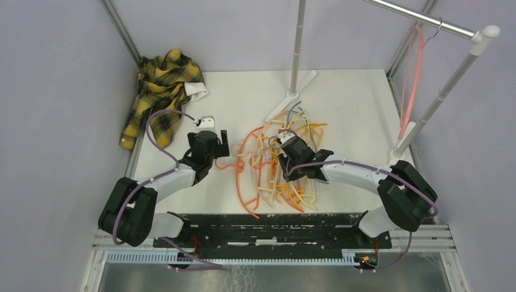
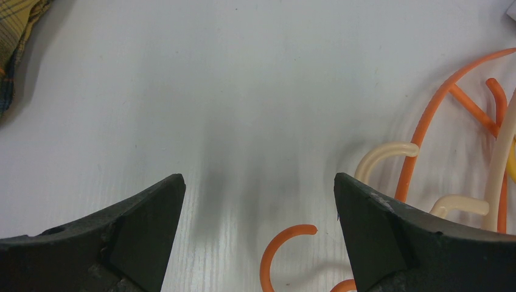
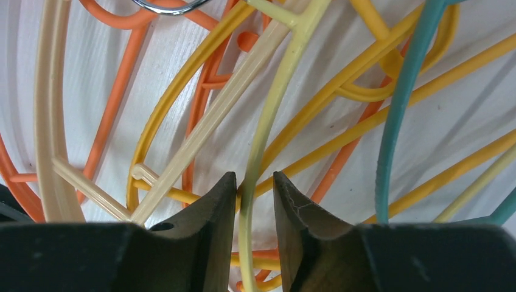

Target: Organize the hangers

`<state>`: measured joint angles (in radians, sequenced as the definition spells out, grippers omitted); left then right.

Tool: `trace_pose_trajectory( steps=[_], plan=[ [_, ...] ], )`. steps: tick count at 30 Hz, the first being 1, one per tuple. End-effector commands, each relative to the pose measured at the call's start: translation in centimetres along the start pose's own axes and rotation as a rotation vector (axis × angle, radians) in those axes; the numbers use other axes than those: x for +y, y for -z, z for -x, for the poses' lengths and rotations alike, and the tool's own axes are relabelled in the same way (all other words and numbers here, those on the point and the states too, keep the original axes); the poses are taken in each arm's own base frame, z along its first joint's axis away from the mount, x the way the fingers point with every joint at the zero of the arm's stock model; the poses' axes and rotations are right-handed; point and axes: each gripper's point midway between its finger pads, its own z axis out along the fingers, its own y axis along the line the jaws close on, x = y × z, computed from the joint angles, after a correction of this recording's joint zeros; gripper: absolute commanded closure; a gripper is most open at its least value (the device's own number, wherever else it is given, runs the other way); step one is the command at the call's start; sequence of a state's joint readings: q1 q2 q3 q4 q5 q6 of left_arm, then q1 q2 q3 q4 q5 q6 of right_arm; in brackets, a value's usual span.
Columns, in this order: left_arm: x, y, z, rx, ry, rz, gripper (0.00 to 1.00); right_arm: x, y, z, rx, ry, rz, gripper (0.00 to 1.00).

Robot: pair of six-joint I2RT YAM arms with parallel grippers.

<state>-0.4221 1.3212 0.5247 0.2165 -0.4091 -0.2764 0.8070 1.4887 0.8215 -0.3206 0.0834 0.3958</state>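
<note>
Left gripper, jaws wide apart, hovers over the table just left of the hangers, a tangled central heap pointing every way. Right gripper straddles one pale yellow hanger; its bar runs lengthwise between narrowly parted jaws, not clamped.

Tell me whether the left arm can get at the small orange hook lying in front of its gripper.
Probably yes. The left gripper has its jaws wide open, and the orange hook lies on the bare table between them with nothing over it. A cream hook sits off to the side.
</note>
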Motion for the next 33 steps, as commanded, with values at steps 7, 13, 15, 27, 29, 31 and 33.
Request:
trace_pose_trajectory(
  steps=[7,13,15,27,29,31,33],
  plan=[
    [-0.6,-0.1,2.3,-0.053,0.055,-0.006,0.01,1.8,1.8,1.4,-0.046,-0.034,0.053,0.99],
    [-0.6,-0.1,2.3,-0.053,0.056,-0.004,0.01,2.8,6.7,2.9,-0.100,-0.033,0.087,0.99],
    [-0.6,-0.1,2.3,-0.053,0.055,-0.005,0.01,3.0,8.4,3.6,-0.134,-0.040,0.105,0.99],
    [-0.5,0.0,2.3,-0.056,0.058,-0.004,0.01,2.4,16.0,12.4,-0.554,-0.228,0.110,0.99],
    [-0.6,-0.1,2.3,-0.055,0.057,-0.005,0.01,2.0,17.9,15.3,-0.691,-0.283,0.098,0.99],
    [-0.6,0.0,2.3,-0.056,0.056,-0.004,0.01,1.5,19.1,17.7,-0.783,-0.332,0.076,0.99],
    [-0.5,0.0,2.3,-0.056,0.057,-0.005,0.01,1.7,19.7,20.1,-0.842,-0.359,0.064,0.99]
  ],
)
